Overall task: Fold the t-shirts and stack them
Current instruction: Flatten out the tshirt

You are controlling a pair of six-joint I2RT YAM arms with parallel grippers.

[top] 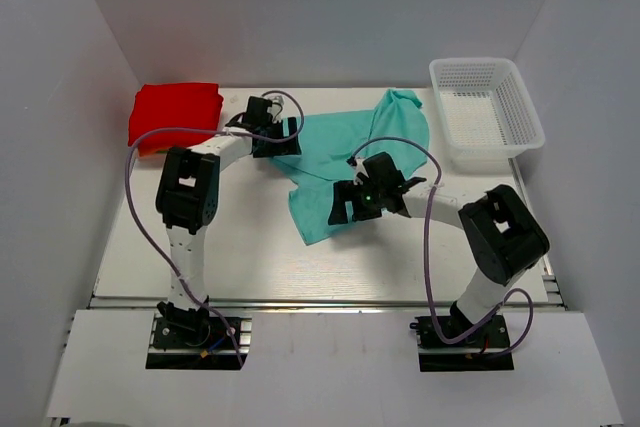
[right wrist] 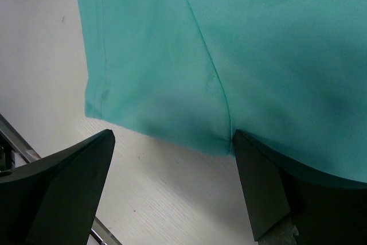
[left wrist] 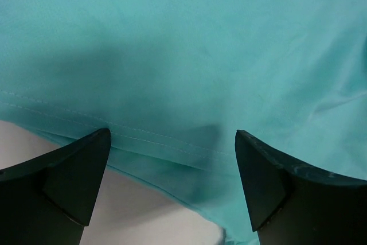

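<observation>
A teal t-shirt (top: 345, 152) lies rumpled and spread across the middle of the table. A red t-shirt (top: 175, 114) sits folded at the far left corner. My left gripper (top: 283, 139) hovers open over the teal shirt's left edge; its stitched hem (left wrist: 172, 142) runs between the fingers, which straddle it without closing. My right gripper (top: 352, 203) stands open at the shirt's near edge (right wrist: 166, 124), one fingertip (right wrist: 258, 170) beside a seam, with bare table between the jaws.
A white mesh basket (top: 487, 110) stands at the far right. White walls enclose the table on three sides. The metal rail (top: 320, 299) marks the table's near edge, close behind the right gripper.
</observation>
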